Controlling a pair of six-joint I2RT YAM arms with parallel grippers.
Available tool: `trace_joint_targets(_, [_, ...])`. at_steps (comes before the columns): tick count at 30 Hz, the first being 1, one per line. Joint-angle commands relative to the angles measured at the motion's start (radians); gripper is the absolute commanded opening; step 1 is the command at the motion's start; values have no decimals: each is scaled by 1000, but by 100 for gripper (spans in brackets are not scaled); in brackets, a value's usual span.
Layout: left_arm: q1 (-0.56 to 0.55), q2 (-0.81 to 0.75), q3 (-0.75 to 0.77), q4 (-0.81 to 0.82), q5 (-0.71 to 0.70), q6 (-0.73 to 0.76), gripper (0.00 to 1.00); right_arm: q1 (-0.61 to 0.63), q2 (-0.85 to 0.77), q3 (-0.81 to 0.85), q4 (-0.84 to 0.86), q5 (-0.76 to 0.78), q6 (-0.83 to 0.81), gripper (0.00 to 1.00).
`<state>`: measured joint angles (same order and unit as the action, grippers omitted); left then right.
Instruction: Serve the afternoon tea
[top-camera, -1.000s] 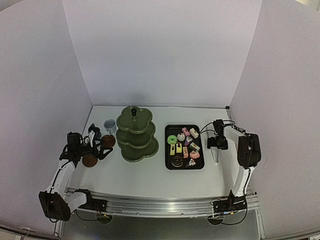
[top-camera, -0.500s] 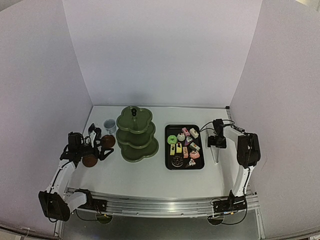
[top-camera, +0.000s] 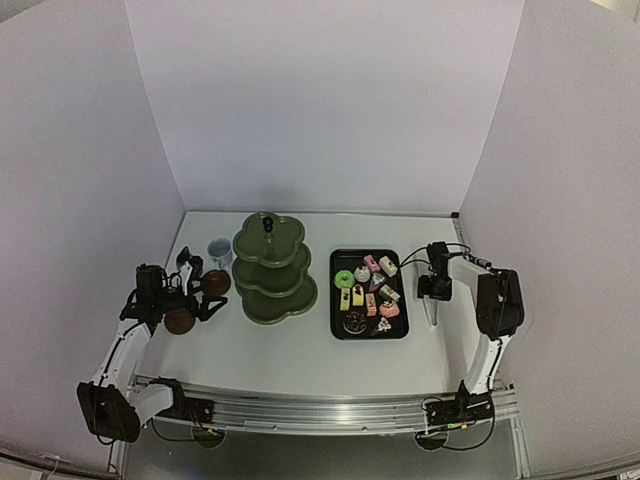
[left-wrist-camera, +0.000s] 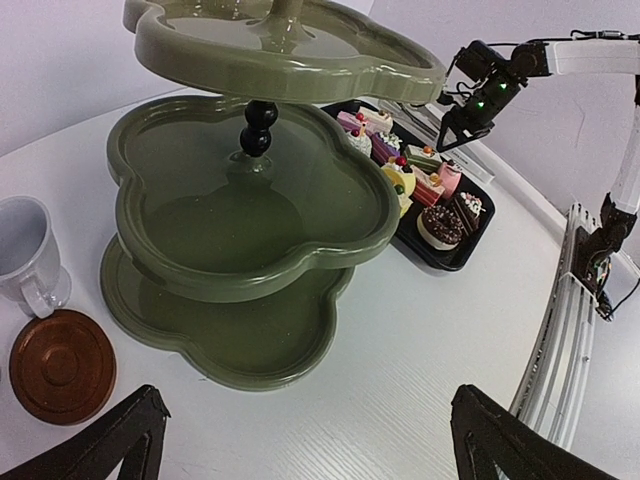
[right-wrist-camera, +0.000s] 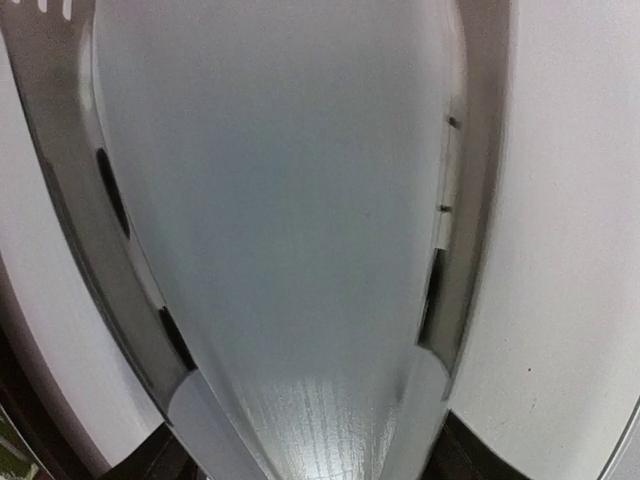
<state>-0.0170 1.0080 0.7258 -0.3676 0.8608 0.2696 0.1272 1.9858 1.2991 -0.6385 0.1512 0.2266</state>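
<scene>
Olive-green glossy stand (top-camera: 274, 268): three scalloped tiers around a dark post (left-wrist-camera: 258, 127).

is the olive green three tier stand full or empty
Empty: the olive-green three-tier stand shows bare tiers; the small colourful cakes sit in the black rectangular tray.

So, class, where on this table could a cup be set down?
Free: the wide strip of table between the stand, the black tray and the near rail; also the narrow gap between stand and tray. Crowded: left of the stand, with pale cup, saucers and left tool; right of the tray, tongs and right tool.
</scene>
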Motion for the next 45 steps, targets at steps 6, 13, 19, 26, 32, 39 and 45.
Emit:
trace_joint_targets(6, [-3, -18, 30, -7, -4, 30, 100, 2, -17, 2, -42, 7, 8, 47])
trace_joint_targets(13, [-3, -17, 27, -12, -5, 42, 100, -2, -112, 176, -239, 17, 13, 46])
trace_joint_targets(19, [-3, -10, 20, 2, 0, 42, 100, -5, -126, 330, -415, 11, 26, 45])
trace_joint_targets(26, [-3, -20, 12, 3, 4, 47, 100, -30, -151, 438, -541, -132, 82, 46])
trace_joint_targets(32, [-3, -15, 5, 11, 14, 52, 100, -53, -55, 514, -715, -263, 78, 47])
trace_joint_targets(39, [-3, -15, -5, 16, 17, 50, 99, -57, -51, 565, -715, -311, 89, 48])
trace_joint_targets(45, [-4, -17, -8, 18, 20, 56, 99, -57, -53, 578, -715, -297, 95, 46])
